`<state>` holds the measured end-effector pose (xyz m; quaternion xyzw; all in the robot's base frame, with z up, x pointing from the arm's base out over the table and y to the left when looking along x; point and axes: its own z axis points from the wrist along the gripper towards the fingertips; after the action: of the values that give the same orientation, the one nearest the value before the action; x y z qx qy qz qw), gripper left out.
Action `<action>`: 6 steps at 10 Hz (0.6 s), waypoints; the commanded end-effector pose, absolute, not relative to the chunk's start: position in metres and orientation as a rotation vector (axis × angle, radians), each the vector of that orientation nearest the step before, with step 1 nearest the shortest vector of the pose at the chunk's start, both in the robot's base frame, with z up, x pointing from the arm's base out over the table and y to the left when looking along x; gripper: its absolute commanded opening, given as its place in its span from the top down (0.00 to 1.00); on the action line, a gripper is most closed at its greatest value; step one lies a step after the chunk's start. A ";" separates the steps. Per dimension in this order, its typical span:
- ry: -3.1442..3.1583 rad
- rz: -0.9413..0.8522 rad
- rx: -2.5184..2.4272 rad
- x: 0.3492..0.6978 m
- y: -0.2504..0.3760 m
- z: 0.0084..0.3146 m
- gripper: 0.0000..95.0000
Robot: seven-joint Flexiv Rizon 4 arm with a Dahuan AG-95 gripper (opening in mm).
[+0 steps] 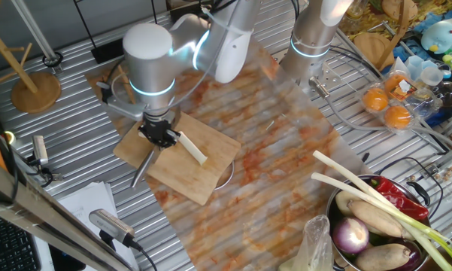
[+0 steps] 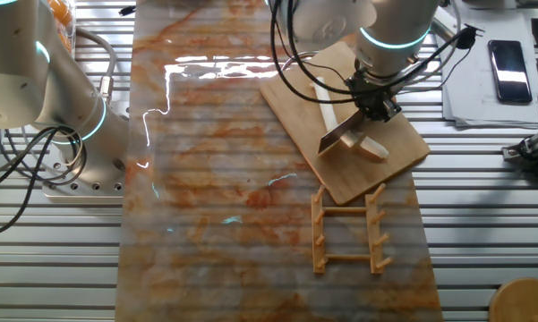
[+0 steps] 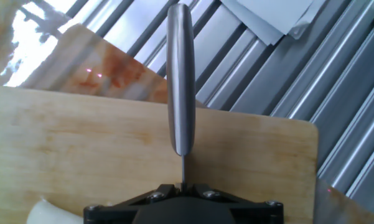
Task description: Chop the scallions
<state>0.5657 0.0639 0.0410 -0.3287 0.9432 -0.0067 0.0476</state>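
A slim pale scallion stalk lies on the wooden cutting board, just right of my gripper. The gripper is shut on a metal knife, whose handle points away toward the board's edge. In the other fixed view, the blade stands over the board, with the scallion stalk on one side and a short cream chunk on the other. The hand view looks along the knife handle from my gripper. An end of the scallion shows at the bottom left of the board.
A second arm stands at the back. A bowl holds an onion, a pepper and long green-leaved stalks. Oranges sit at the far right. A wooden rack lies beside the board, with papers beyond it.
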 end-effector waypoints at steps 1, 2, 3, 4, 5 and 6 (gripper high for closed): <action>2.842 -0.096 -1.055 0.565 0.059 0.036 1.00; 2.848 -0.092 -1.071 0.565 0.058 0.043 1.00; 2.867 -0.075 -1.078 0.567 0.058 0.046 1.00; 2.877 -0.037 -1.061 0.567 0.059 0.048 1.00; 2.865 -0.064 -1.071 0.567 0.059 0.048 1.00; 2.856 -0.040 -1.066 0.567 0.059 0.049 1.00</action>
<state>0.5684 0.0591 0.0488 -0.3572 0.9332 -0.0170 0.0354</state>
